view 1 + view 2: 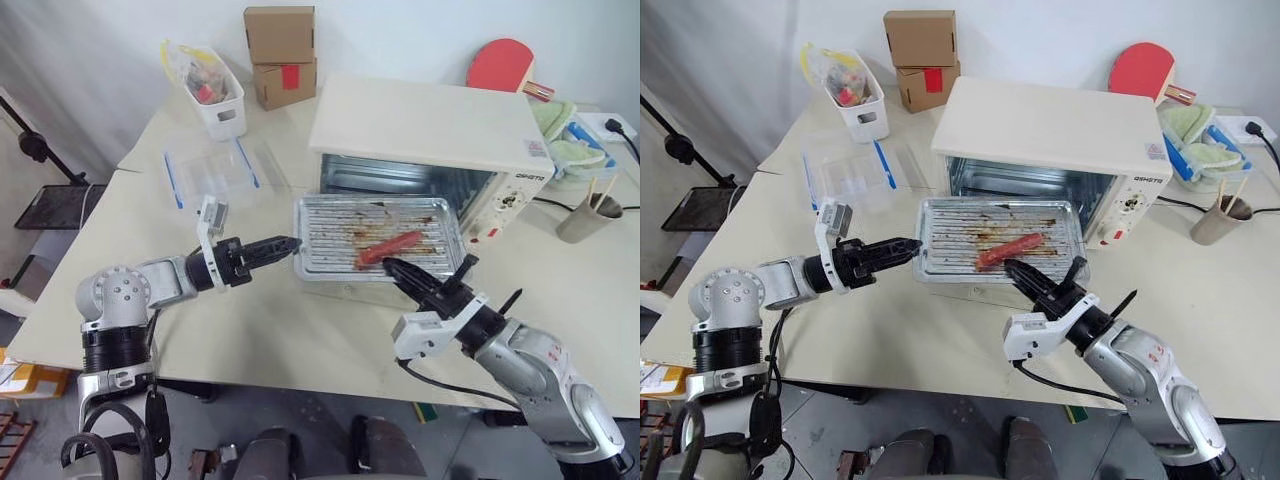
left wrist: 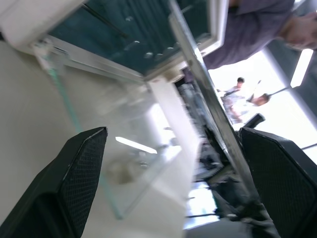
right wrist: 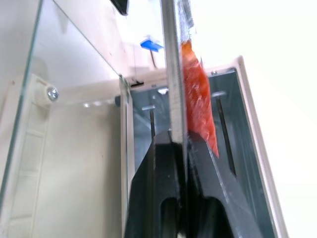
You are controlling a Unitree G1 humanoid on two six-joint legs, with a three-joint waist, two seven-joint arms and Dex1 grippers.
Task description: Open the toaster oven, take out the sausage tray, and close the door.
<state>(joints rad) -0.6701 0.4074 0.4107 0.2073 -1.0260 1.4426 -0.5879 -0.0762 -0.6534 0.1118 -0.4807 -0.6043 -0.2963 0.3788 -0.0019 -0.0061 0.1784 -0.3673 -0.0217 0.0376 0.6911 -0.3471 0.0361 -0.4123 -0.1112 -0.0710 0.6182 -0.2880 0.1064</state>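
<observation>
My right pincer [image 1: 392,268] is pinched shut on the front edge of the tray [image 1: 330,240], holding it out in front of the oven [image 1: 430,140], above the dropped glass door [image 2: 124,163]. The sausage [image 1: 390,246] lies on it. My left pincer [image 1: 290,244] is wide open beside the tray's left edge.

Two silver-grey metal robot arms with rounded, screw-dotted joints end in black two-fingered left gripper [image 1: 285,245] and right gripper [image 1: 395,268], white wrist blocks, and what looks like black cabling.
</observation>
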